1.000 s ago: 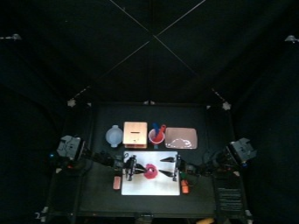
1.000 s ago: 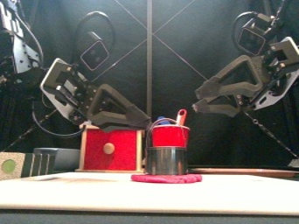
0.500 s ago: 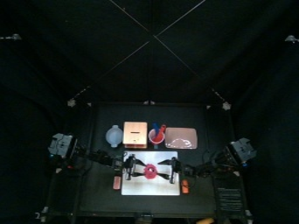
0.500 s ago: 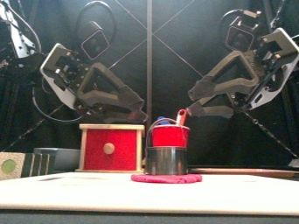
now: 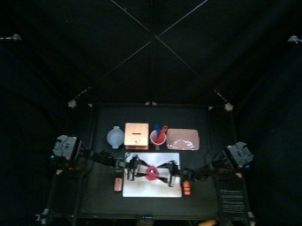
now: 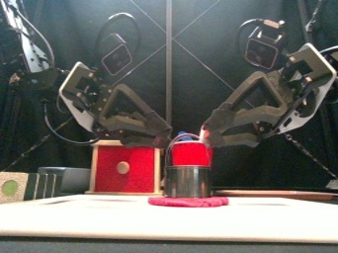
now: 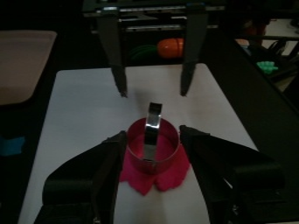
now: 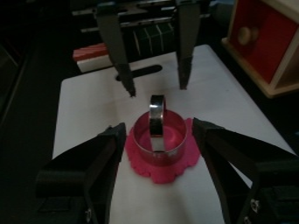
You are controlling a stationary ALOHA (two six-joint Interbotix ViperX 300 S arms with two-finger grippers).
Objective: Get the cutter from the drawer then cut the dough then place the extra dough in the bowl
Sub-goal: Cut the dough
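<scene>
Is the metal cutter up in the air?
No, the cutter stands right on the pink dough, which lies flat on the white board.

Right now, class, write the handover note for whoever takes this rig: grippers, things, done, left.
Left gripper: open, jaws either side of the cutter.
Right gripper: open, flanking it from the opposite side.
Cutter stands on the dough on the white board.
Done: cutter out of the drawer, set on dough. Cut through: cannot tell.
Left: lift off the extra dough, put it in the bowl, behind the board's left.
</scene>
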